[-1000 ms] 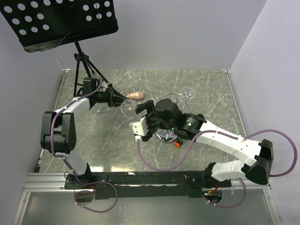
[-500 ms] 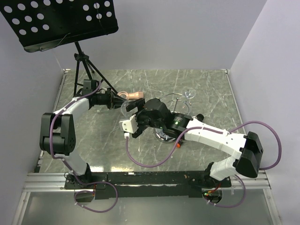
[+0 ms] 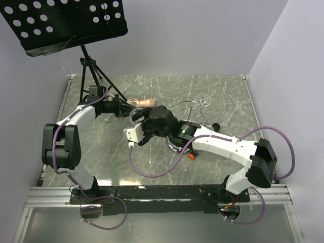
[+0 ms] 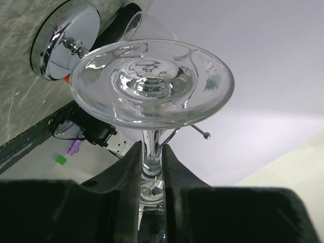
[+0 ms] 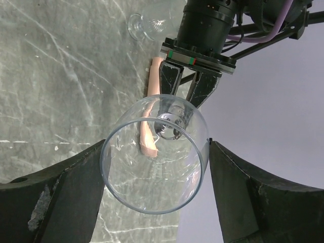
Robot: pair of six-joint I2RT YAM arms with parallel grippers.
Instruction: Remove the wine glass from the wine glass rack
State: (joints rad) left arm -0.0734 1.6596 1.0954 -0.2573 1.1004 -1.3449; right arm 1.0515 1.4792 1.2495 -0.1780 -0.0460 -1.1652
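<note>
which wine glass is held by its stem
The wine glass between the arms, stem pinched by the left gripper. The rack glass and the glass lying on the table are ungripped.

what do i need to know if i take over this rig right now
left tool: shut on the stem of the wine glass, which it holds sideways in the air.
right tool: its fingers flank the bowl; grip not clear.
wine glass rack: upright, to the right of the held glass in the top view, with another glass hanging on it.
done: the held glass is off the rack.
left: probably finish the hand-over or set the glass down.
</note>
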